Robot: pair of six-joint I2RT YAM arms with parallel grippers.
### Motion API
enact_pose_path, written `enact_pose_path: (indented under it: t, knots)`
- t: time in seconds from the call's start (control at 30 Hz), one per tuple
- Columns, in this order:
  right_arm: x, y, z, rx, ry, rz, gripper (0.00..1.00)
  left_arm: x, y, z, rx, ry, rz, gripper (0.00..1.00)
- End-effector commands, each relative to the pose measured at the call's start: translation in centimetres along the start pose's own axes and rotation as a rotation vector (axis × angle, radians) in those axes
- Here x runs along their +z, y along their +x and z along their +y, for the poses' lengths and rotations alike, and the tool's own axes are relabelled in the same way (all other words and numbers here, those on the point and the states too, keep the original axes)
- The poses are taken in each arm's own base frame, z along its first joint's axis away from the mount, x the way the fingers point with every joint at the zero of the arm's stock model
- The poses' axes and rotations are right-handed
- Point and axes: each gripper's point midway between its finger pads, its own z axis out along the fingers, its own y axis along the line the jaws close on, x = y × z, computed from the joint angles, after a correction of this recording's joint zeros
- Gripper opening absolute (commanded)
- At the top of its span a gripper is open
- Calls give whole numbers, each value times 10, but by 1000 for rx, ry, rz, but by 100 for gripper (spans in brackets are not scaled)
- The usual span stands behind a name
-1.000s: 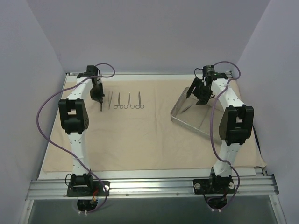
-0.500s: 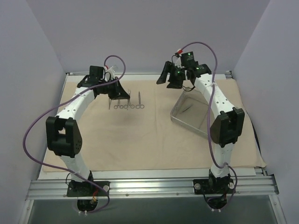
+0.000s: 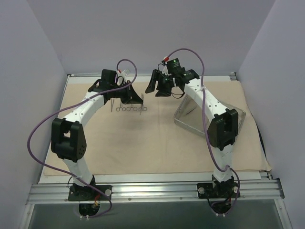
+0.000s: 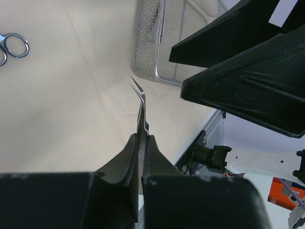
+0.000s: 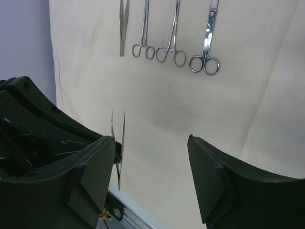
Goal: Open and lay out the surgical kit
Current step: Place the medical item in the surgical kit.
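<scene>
The left gripper pinches slim curved tweezers, their tips pointing away over the beige cloth. A mesh tray lies just beyond. The right wrist view shows the right gripper spread wide beside those tweezers, with four instruments in a row farther out.

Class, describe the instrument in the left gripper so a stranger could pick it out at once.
Above the far middle of the beige cloth, the left gripper is shut on slim metal tweezers. Unlike the four instruments lying in a row, they are held, and their fine tips bend sideways.
</scene>
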Motion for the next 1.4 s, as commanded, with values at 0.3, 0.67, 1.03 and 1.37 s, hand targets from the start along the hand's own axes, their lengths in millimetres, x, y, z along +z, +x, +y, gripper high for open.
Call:
enact_pose_path:
  t: [0.3,0.67,1.03,1.37]
  knots:
    - [11,6,26,-28,-50,15,59,3,-18,-31,71,90,-34,2]
    - [16,11,33,-37,-60,26,53,7,-19,-33,74,100,-24,2]
    - [22,13,45,-24,-138,56,0,3,-20,-44,109,138,-23,17]
    - [-17,3,64,-78,-410,12,0,-29,-4,-52,200,313,-6,52]
